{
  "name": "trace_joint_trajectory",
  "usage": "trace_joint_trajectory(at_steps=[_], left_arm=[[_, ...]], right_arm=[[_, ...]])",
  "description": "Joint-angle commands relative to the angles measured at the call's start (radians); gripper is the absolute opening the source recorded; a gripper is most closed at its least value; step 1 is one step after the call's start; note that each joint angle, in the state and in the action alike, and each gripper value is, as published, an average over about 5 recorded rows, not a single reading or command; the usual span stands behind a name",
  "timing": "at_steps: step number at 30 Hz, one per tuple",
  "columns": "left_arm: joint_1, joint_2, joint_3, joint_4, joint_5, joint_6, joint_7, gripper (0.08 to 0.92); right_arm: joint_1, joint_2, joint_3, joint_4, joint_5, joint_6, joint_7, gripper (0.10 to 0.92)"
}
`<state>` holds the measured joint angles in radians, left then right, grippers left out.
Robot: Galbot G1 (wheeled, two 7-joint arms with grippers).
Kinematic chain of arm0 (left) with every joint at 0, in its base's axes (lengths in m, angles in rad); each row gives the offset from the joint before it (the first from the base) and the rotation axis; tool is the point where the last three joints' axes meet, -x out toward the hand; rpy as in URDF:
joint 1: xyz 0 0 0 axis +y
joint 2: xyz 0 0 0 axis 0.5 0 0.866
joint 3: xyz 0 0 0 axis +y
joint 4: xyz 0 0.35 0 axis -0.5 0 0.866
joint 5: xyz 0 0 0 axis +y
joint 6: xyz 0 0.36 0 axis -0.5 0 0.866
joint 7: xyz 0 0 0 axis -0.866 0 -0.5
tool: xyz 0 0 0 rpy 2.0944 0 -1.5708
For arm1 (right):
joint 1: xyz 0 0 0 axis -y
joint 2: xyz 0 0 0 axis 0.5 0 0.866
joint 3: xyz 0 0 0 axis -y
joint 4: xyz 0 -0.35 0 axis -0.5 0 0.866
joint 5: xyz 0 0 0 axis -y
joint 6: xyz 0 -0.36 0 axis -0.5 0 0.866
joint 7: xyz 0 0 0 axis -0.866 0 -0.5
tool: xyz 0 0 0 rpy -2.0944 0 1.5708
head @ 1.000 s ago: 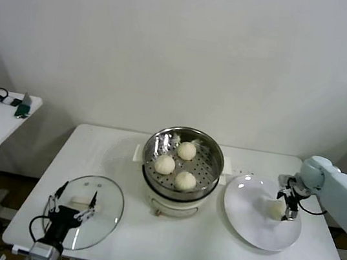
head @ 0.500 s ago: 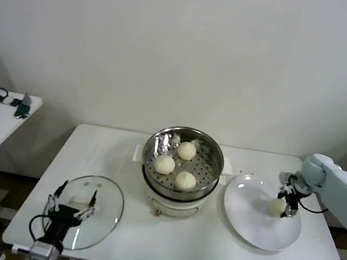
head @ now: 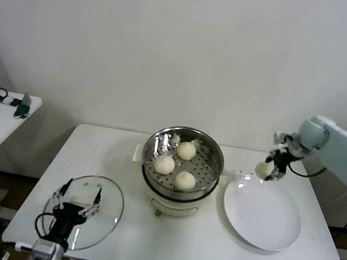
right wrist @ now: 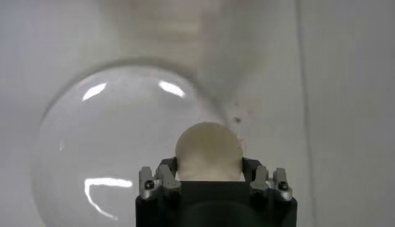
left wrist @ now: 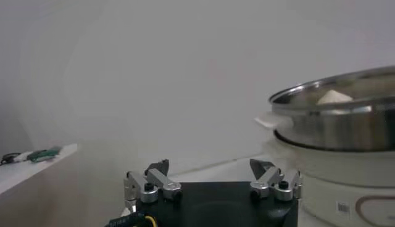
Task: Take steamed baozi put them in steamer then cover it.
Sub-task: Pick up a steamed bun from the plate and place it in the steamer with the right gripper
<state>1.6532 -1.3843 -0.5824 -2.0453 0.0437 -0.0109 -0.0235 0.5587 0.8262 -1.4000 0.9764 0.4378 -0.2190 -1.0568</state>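
Overhead, the right gripper (head: pixel 270 171) grasps the fourth baozi (head: pixel 263 170) above the white plate (head: pixel 262 216); three baozi (head: pixel 164 164) sit in the steamer (head: pixel 183 164). Left wrist: the left gripper (left wrist: pixel 213 179) spread wide over the glass lid (head: pixel 106 215). Right wrist: bun (right wrist: pixel 208 150) clamped. Next, carry it left over the steamer and release.

No text, brand or number can be read anywhere; a small dark label on the white cooker base (left wrist: pixel 343 208), below the steamer (left wrist: pixel 336 123), is too small to make out.
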Motion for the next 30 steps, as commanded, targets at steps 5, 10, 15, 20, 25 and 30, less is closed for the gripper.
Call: trace_joint_trajectory(at_steps=[5,10,15,20,25,30], left_arm=[[-0.001,0.013,0.031,-0.026,-0.058,0.001,0.005,0.823],[0.011,0.034,0.048,-0.036,-0.057,-0.006,0.006,0.823],[0.009,0.047,0.048,-0.041,-0.059,-0.004,0.006,0.823],[0.01,0.059,0.037,-0.037,-0.072,-0.004,0.006,0.823],[0.01,0.071,0.026,-0.024,-0.085,-0.008,0.006,0.823],[0.008,0.077,0.021,-0.016,-0.092,-0.009,0.006,0.823]], right_arm=[[0.478,0.332,-0.499,0.084,0.624,-0.072,0.057,0.681],[0.417,0.433,-0.492,0.086,0.67,-0.097,0.098,0.685],[0.338,0.491,-0.496,0.084,0.646,-0.111,0.124,0.686],[0.271,0.508,-0.501,0.093,0.609,-0.12,0.144,0.686],[0.219,0.513,-0.502,0.096,0.587,-0.128,0.159,0.684],[0.186,0.503,-0.506,0.086,0.553,-0.128,0.159,0.687]])
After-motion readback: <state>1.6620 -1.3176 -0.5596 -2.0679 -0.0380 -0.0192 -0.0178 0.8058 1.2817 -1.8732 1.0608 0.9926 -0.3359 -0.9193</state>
